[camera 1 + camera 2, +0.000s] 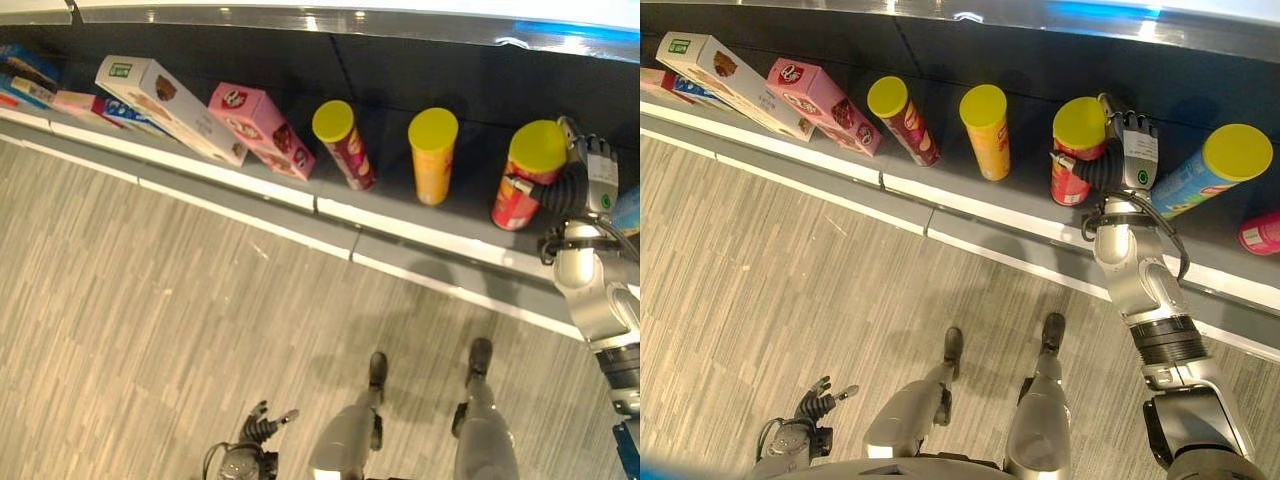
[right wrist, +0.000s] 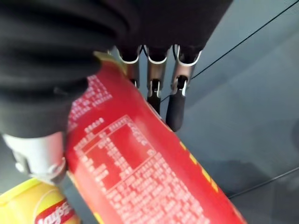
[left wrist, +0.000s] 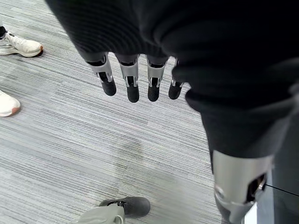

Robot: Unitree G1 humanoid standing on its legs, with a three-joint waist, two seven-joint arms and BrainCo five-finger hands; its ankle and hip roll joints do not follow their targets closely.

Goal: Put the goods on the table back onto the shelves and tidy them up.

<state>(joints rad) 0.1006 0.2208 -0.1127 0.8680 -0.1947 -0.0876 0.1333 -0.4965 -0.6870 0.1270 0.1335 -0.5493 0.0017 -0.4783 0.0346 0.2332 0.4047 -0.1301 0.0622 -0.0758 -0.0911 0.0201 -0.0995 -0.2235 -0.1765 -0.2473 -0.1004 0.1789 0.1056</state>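
Red can (image 1: pixel 1073 160) with yellow lid, upright on the dark shelf (image 1: pixel 970 200) at upper right of the frame, right robot hand (image 1: pixel 1118 150) wrapped around it, orange can (image 1: pixel 987 130) and maroon can (image 1: pixel 902 120) standing to its left, pink box (image 1: pixel 820 105) beyond, left robot hand (image 3: pixel 131 79) hanging over the floor at lower left, fingers straight and holding nothing.

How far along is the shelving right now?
Already shelved: boxes, dark red can, orange can and blue can. In hand: the right hand grips the red can on the shelf. Left: release it. The left hand hangs open.
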